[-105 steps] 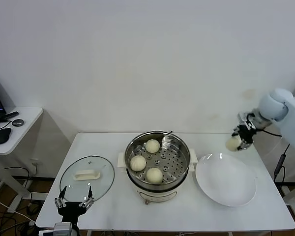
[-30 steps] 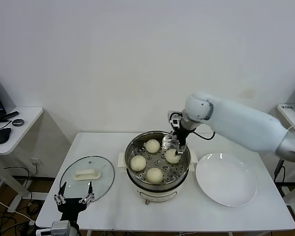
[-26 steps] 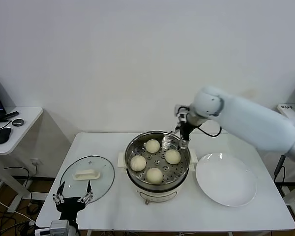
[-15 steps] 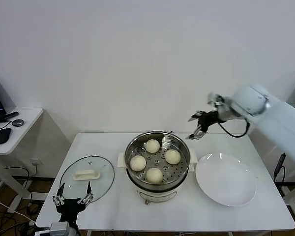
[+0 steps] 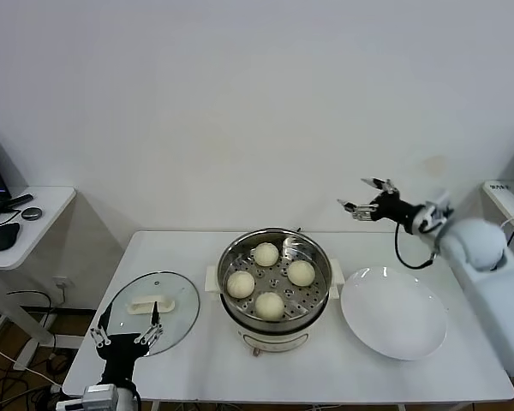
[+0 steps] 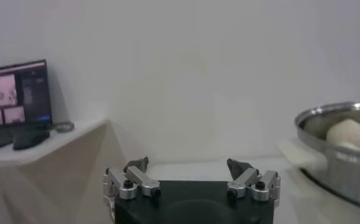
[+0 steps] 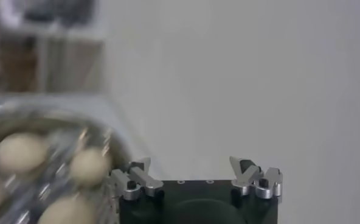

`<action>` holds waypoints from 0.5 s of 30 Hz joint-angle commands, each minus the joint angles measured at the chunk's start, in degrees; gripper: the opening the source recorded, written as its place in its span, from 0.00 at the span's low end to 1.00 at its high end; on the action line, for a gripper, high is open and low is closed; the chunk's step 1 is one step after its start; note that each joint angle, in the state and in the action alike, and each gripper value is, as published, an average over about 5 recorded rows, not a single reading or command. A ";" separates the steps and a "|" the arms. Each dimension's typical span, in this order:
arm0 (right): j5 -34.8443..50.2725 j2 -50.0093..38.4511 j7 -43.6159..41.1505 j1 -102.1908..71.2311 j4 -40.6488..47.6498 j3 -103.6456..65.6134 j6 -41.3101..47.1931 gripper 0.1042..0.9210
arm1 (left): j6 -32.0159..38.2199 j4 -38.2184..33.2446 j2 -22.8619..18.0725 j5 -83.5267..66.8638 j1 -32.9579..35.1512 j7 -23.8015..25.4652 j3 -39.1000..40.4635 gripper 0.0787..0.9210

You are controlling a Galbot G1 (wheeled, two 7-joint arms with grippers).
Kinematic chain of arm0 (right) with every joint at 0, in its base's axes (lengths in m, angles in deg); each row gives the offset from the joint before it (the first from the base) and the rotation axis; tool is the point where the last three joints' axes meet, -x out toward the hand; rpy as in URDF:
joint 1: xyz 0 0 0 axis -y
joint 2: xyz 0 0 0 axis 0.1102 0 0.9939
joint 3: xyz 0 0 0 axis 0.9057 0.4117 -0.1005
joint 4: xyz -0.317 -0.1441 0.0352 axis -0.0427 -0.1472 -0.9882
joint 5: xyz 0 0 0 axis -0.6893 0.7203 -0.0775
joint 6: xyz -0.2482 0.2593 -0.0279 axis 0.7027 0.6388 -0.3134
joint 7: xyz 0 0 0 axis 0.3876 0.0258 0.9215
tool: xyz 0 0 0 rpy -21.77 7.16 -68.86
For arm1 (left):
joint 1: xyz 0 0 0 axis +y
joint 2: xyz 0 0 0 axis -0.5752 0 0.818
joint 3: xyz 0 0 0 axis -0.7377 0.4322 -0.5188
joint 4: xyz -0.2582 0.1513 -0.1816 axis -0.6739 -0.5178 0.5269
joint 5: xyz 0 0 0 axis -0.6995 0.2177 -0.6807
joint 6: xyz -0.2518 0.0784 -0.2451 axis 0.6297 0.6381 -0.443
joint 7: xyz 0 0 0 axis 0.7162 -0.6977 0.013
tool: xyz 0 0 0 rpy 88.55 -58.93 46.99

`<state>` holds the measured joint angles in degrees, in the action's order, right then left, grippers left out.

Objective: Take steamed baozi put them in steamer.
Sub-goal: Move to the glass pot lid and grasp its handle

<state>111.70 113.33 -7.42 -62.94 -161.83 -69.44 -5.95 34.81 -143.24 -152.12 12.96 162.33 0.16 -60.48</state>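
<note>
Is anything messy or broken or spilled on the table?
Nothing stands out. All four cream-white round buns sit neatly in the shiny steel steamer pot; the flat white plate is bare, and the round glass lid lies flat to the left of the pot.

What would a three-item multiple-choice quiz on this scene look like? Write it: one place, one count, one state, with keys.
1. Where does the glass lid lie?
A. On the steamer
B. On the table, on the steamer's left
C. On the white plate

2. How many steamed baozi are in the steamer?
A. Two
B. Three
C. Four

3. The right pincer is:
A. Open, empty
B. Shut on a bun
C. Inside the pot

Keys: B, the lid rests flat on the table; C, four buns sit on the tray; A, its fingers are spread in the air.
</note>
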 commanded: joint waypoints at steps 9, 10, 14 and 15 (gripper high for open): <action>0.58 28.17 18.59 -40.04 -8.73 -29.17 -12.92 0.88 | 8.97 10.95 1.71 24.36 -11.27 3.96 -5.57 0.88; 0.14 28.30 18.48 -40.79 -9.25 -29.19 -12.82 0.88 | 9.57 11.85 1.86 26.82 -12.08 3.55 -5.77 0.88; -2.19 28.22 18.21 -42.74 -10.58 -28.60 -12.73 0.88 | 11.37 14.28 3.24 39.20 -13.10 1.99 -5.79 0.88; -2.70 28.24 18.16 -43.03 -10.84 -28.43 -12.78 0.88 | 12.06 14.90 3.80 44.84 -13.00 0.99 -5.59 0.88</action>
<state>111.60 134.21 6.76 -92.57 -168.33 -91.90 -15.88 42.10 -135.00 -150.31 30.11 154.52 2.73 -64.40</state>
